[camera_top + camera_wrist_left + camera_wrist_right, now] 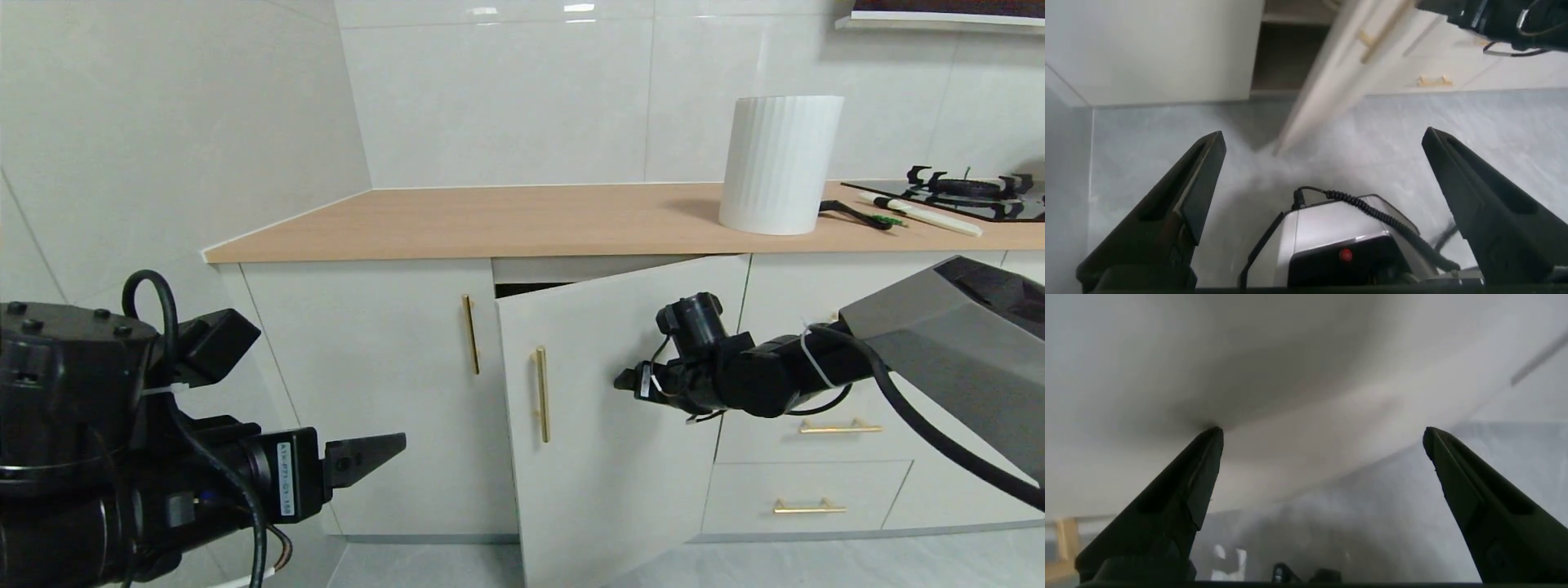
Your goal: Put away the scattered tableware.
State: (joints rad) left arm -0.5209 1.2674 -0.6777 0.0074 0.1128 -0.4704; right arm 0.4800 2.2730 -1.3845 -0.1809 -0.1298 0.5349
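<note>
Head view: tableware is on the counter [506, 216] at its right end. We see a black-handled utensil [853, 212] and a long white utensil [939, 219] lying between the white ribbed canister [780, 163] and the stove [971, 192]. Below the counter's front edge the cabinet door [604, 457] is ajar, gold door handle [540, 394] on its free edge. Our right gripper [629, 380] sits at the door's front face, beside the handle but not on it; we can't tell if it touches. Left gripper [384, 449] is parked low, well apart from the counter. Left wrist view: left gripper [1323, 137] spread wide, nothing in it, floor [1372, 155] below, ajar door [1331, 82] ahead. Right wrist view: right gripper [1323, 433] also spread wide and empty, door panel [1290, 367] right in front. We judge the step as closing up storage, with nothing picked yet. Next move likely needs the door pushed shut.
</note>
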